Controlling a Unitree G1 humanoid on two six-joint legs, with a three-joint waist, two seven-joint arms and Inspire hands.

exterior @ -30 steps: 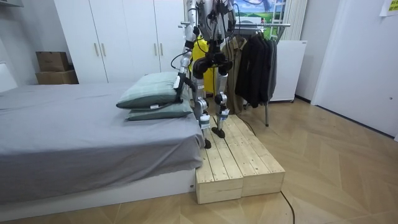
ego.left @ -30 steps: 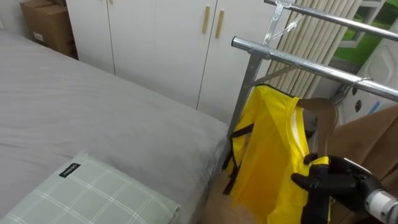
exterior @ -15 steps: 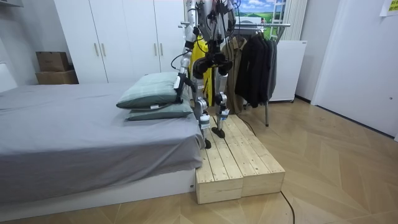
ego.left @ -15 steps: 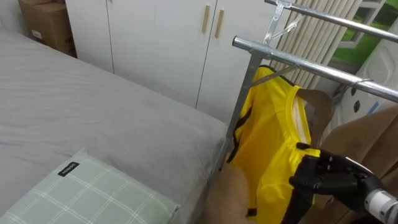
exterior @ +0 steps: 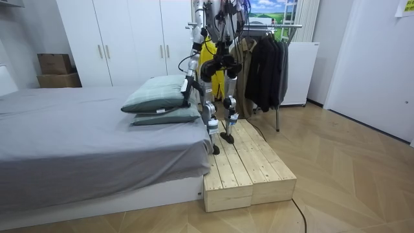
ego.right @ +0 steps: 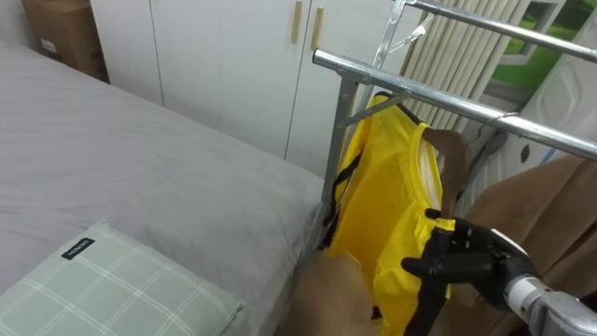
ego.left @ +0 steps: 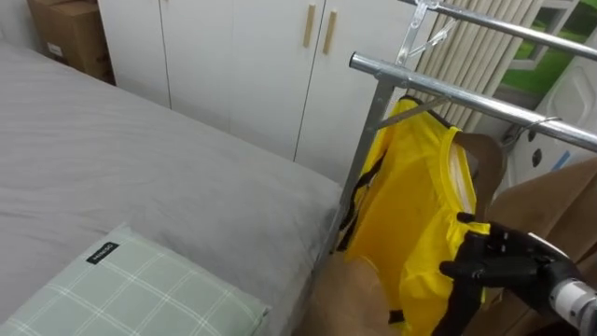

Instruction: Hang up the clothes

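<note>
Gripped in my right hand (ego.left: 502, 266), the yellow garment (ego.left: 410, 205) rises, its shoulder now seemingly touching the rail (ego.left: 448, 93).

Rack rail (ego.left: 466, 98): bare metal, smooth, glossy. Yellow vest (ego.left: 410, 205): thin slick cloth, slight sheen, black strap trim. Right hand (ego.left: 499, 264): black, hard plastic look, semi-gloss. Bed sheet (ego.left: 140, 168): grey matt cloth. Pillow (ego.left: 149, 289): pale green checked cloth, matt. Wardrobe doors (ego.left: 233, 56): white, smooth, matt. Box (ego.left: 70, 33): brown cardboard. Platform (exterior: 249, 168): pale unfinished wood planks. Floor (exterior: 349, 181): glossy wood parquet.
</note>
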